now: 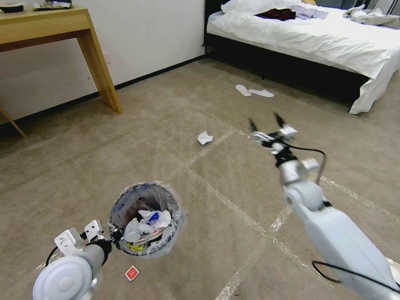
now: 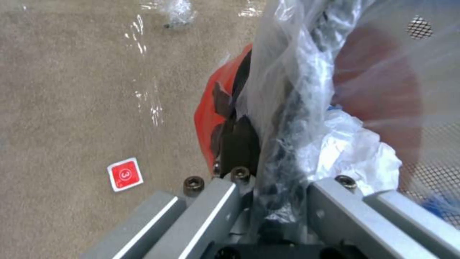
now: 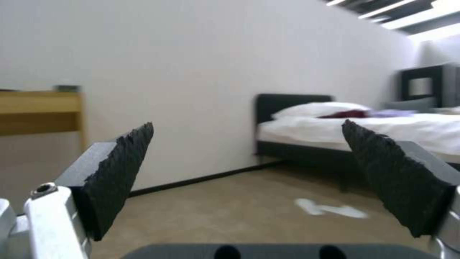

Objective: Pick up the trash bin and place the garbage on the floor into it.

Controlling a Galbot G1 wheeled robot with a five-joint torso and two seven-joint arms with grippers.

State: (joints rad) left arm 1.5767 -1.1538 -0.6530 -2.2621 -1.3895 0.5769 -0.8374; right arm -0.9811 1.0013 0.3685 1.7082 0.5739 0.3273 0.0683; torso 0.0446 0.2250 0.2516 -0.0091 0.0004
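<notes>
The trash bin (image 1: 144,218) stands low at the left, lined with a crinkly clear bag and holding white tissues and wrappers. My left gripper (image 1: 111,238) is shut on its near rim. In the left wrist view the left gripper (image 2: 268,158) pinches the liner and rim, with the trash bin's red base (image 2: 209,108) beyond it. Garbage lies on the floor (image 1: 83,166): a crumpled white paper (image 1: 204,137) ahead of the bin, and a small red wrapper (image 1: 131,273) (image 2: 125,174) beside it. My right gripper (image 1: 266,123) (image 3: 249,144) hangs open in the air, with nothing between its fingers.
A wooden desk (image 1: 50,25) stands against the wall at the far left. A bed (image 1: 316,37) with white sheets is at the far right. A pair of white slippers (image 1: 254,91) (image 3: 330,209) lies in front of the bed. Shiny tape lines (image 1: 233,206) cross the carpet.
</notes>
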